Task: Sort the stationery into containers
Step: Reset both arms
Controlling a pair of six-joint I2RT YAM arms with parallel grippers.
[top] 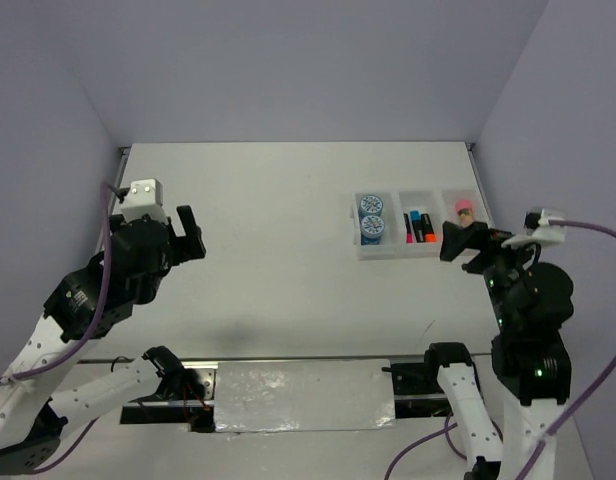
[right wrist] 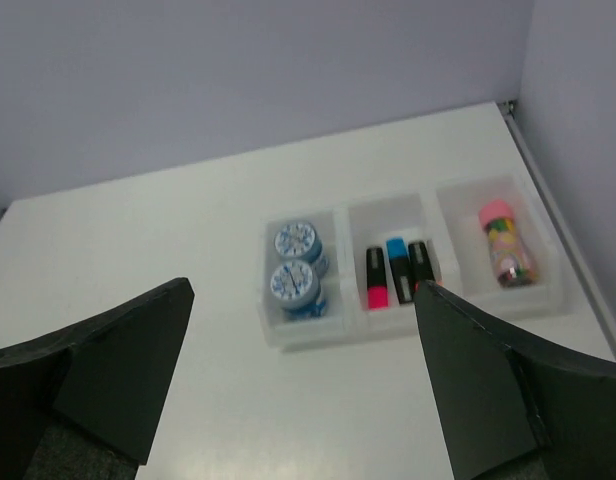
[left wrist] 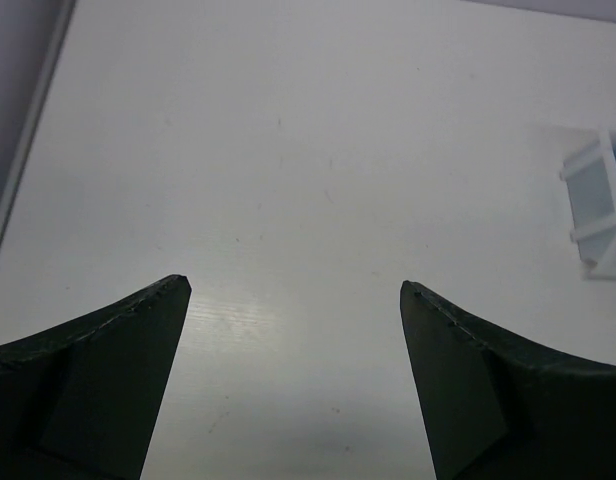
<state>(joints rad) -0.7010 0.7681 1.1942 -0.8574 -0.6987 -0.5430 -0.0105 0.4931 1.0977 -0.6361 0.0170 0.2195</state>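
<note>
Clear plastic tray point(right wrist: 300, 330) with stationery point(right wrist: 396, 270) sorted inside, ahead of right jaws; both jaws spread, empty

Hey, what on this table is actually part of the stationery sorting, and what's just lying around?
Part of the job: clear three-compartment tray, two blue tape rolls, three highlighters, pink-capped clear tube.
Just lying about: silvery plate between the arm bases, purple cables.

Left wrist view's right edge cuts off the blurred tray point(left wrist: 595, 197)
</note>
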